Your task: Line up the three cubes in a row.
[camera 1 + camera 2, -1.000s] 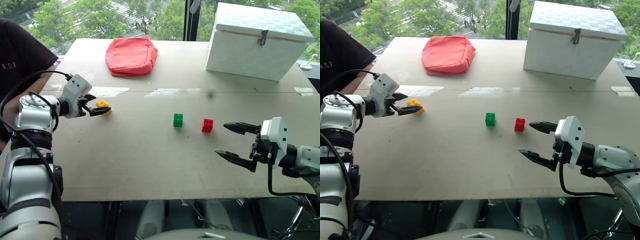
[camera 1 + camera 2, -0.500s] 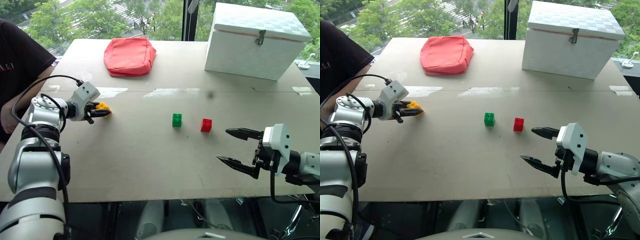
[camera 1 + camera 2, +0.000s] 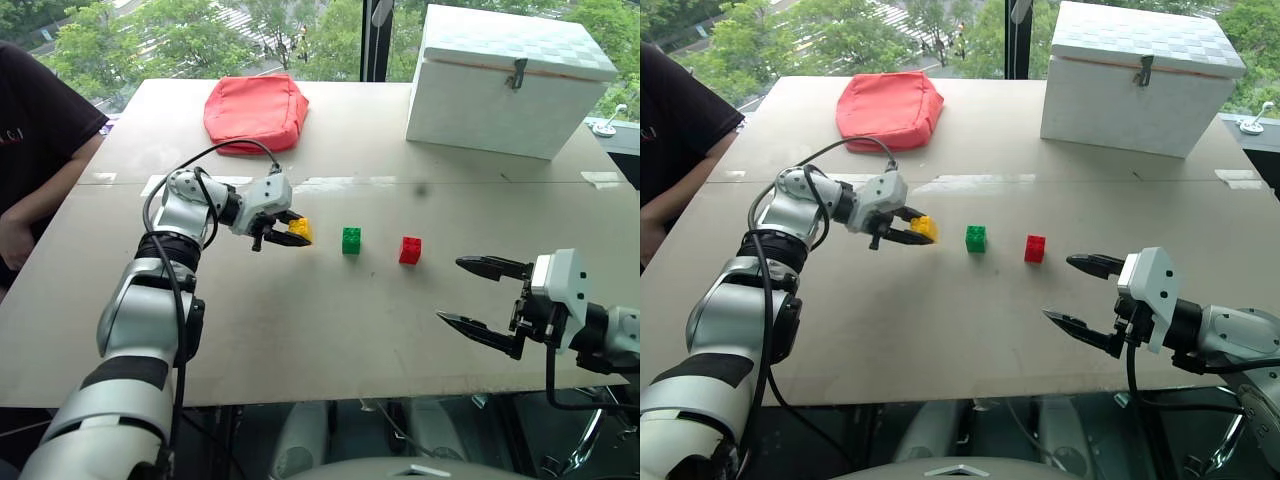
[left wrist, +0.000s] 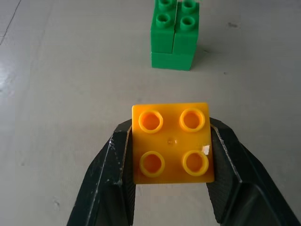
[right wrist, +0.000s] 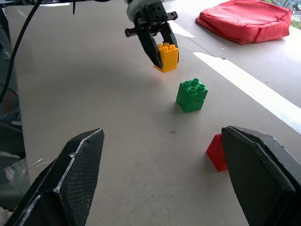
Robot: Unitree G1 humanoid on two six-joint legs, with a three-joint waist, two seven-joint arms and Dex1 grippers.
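Yellow cube [image 4: 172, 142] sits clamped in my left claw [image 3: 283, 231], one black finger [image 4: 109, 176] pressed on each side wall, studs facing up, so I can set it down square without it twisting. From the right wrist view it hangs just above the bench [image 3: 300, 330] rather than resting on it — lifted, I judge, so it doesn't drag. It sits just to the left of the green cube [image 3: 351, 240], near it but not touching, and the red cube [image 3: 410, 250] stands beyond that on the bench, a similar gap away. Those two already make the start of a row running across the bench; the yellow one is roughly on their line, which is why I'm holding it at this end.

My right claw [image 3: 485, 296] hovers near the bench's front edge with its fingers spread wide and nothing between them — close to the red cube.

Farther back lie a red pouch [image 3: 255, 108] and a white box [image 3: 512, 79], both clear of the row. A person's arm [image 3: 35, 180] rests at the bench's left edge. What's left, as I read it, is lowering and letting go.
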